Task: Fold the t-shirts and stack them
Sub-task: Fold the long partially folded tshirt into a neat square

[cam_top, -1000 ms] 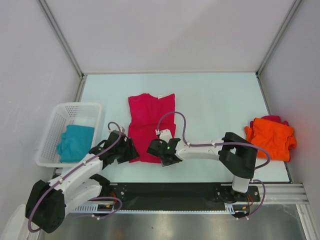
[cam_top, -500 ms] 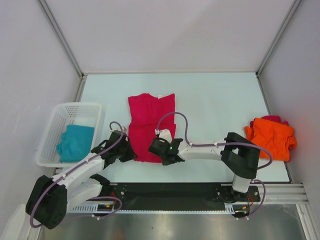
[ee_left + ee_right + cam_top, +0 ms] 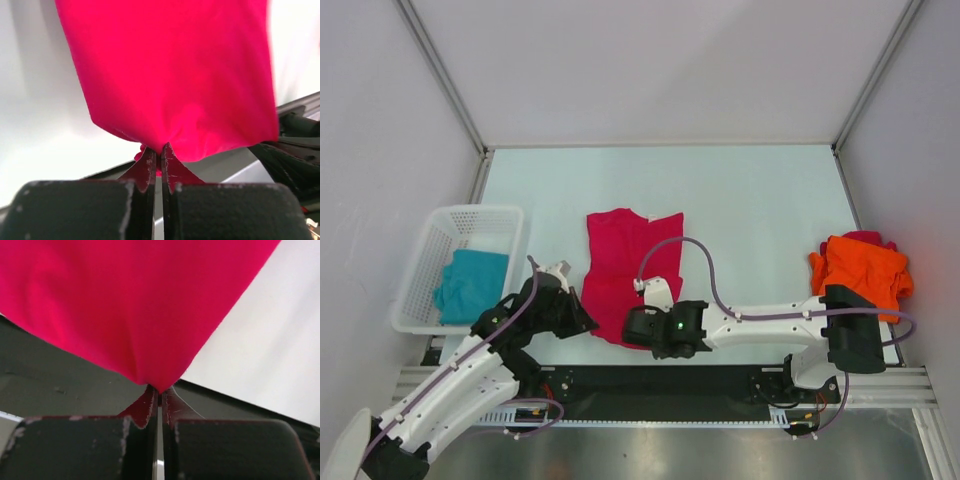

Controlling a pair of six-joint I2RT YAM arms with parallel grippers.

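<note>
Four shirts: pink shirt [image 3: 632,262] mid table [image 3: 750,195] by the near edge, orange shirt [image 3: 860,275] bunched at the right edge with a dark pink one behind it, teal shirt [image 3: 472,283] in the basket [image 3: 480,209] at the left edge.
Left end effector [image 3: 160,150]: pinched tight on pink shirt's near-left hem corner.
Right end effector [image 3: 160,389]: same deal, clamped on the near-right corner.

Beyond the left gripper [image 3: 160,152] and right gripper [image 3: 160,392], past the pink shirt [image 3: 625,265], open table [image 3: 750,190] runs to the back wall [image 3: 650,70]. Left of the left gripper stands the basket [image 3: 470,211]. Well right of the right gripper, the orange shirt [image 3: 860,272] is heaped against the side wall [image 3: 920,150].
</note>
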